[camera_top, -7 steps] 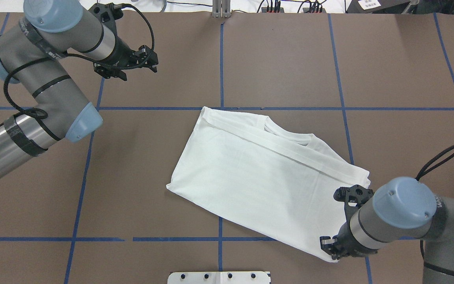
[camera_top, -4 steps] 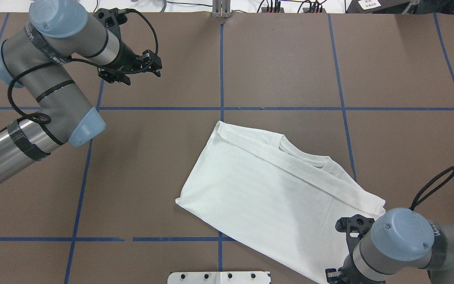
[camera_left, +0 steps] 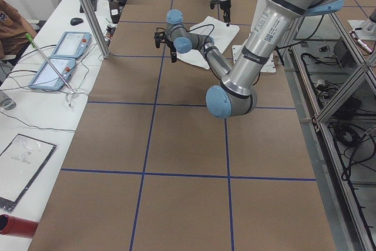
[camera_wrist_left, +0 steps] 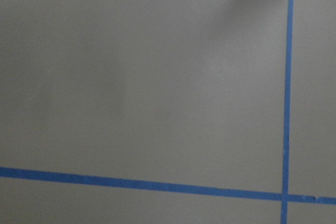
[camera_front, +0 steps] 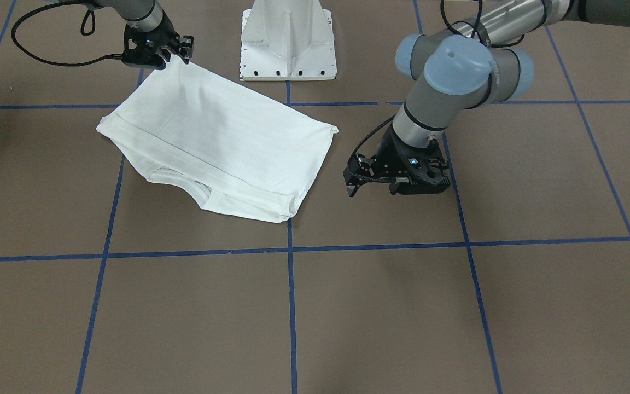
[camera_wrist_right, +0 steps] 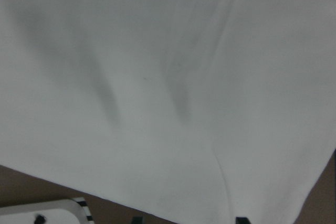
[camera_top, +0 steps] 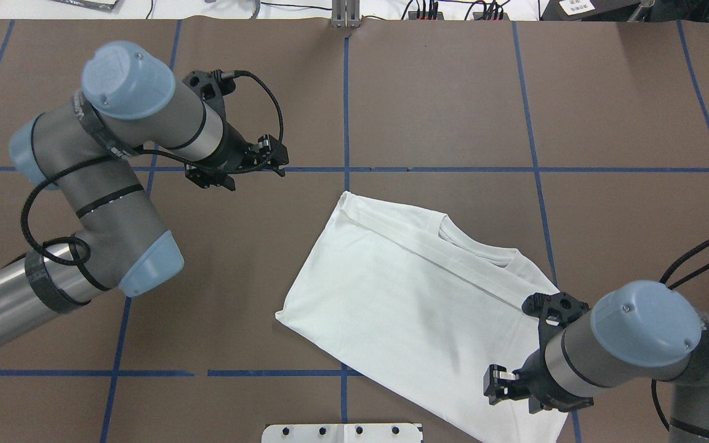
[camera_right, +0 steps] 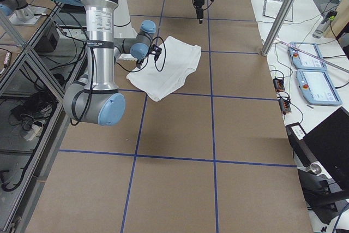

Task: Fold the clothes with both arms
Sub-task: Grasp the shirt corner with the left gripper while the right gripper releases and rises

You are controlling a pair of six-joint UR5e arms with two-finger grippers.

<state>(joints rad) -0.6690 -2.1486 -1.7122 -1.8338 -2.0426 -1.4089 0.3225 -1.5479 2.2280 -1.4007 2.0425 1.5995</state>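
The white shirt (camera_top: 416, 295) lies folded and flat, slanted across the brown table, with its ribbed collar (camera_top: 471, 243) on the far side. No black text shows. It also shows in the front view (camera_front: 222, 137). My right gripper (camera_top: 512, 399) hangs over the shirt's near right corner, beside the pedestal in the front view (camera_front: 159, 61). Its jaws stand apart, and the right wrist view shows flat cloth (camera_wrist_right: 157, 77) beneath. My left gripper (camera_top: 247, 174) is open and empty over bare table to the left of the shirt, seen also from the front (camera_front: 375, 191).
The white pedestal base (camera_front: 287, 38) stands at the robot's edge, close to the shirt's near corner. Blue tape lines (camera_wrist_left: 286, 103) grid the table. A side bench with tablets (camera_left: 59, 57) and cables lies beyond the far table edge.
The shirt slid toward the robot and to the right with my right gripper, then stayed put while that gripper moved back over it. My left arm swung in closer to the shirt.
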